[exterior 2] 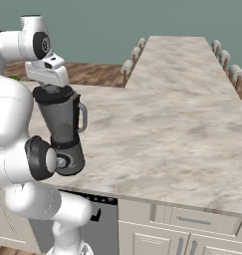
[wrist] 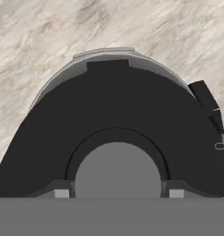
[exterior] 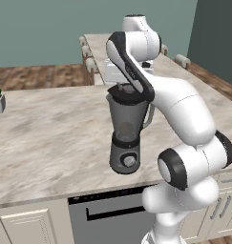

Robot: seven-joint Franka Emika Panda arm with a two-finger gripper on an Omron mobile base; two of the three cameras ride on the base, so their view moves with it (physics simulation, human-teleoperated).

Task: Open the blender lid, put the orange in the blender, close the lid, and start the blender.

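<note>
The two-finger gripper point(wrist: 118, 193) sits directly on the round, nearly black blender lid point(wrist: 118, 120), its fingers on both sides of the lid's central knob. The lid rests on the grey blender's smoky jar point(exterior: 127, 121), which stands on the marble counter point(exterior: 50, 138). I cannot tell if the fingers already squeeze the knob.

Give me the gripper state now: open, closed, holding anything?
Gripper: down on the blender lid, fingertips flanking its central knob; whether they are clamped on it cannot be told.

Blender lid point(wrist: 118, 110) — bottom edge-cropped
</note>
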